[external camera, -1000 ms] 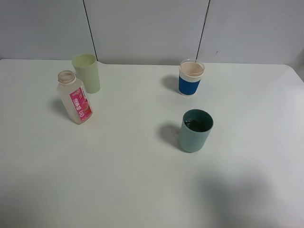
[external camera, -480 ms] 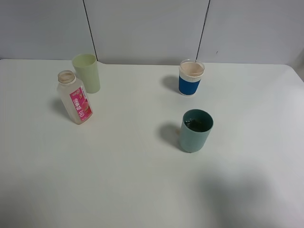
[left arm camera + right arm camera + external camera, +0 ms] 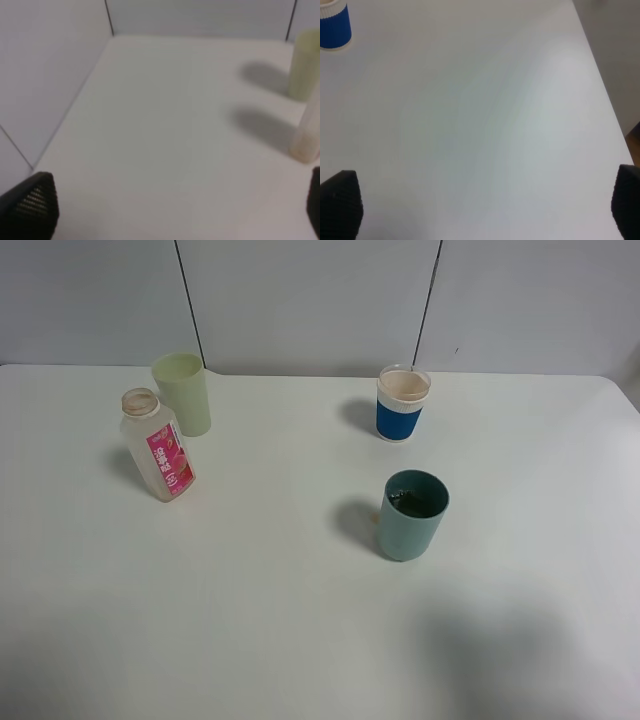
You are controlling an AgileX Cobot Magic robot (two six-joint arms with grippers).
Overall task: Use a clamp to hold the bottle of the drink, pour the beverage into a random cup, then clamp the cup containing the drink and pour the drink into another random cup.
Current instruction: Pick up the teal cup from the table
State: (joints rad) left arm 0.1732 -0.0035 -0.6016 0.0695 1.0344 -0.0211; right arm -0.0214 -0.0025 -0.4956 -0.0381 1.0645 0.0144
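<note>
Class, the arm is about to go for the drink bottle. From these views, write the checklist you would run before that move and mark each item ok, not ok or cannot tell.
1. Left gripper open, nothing between its fingers: ok.
2. Right gripper open and empty: ok.
3. Bottle standing upright: ok.
4. Bottle cap removed: cannot tell.
5. Clear gap between bottle and light green cup for the fingers: cannot tell; they stand very close.
6. Blue-banded cup and teal cup upright, ready to receive: ok; something dark shows inside the teal cup.
</note>
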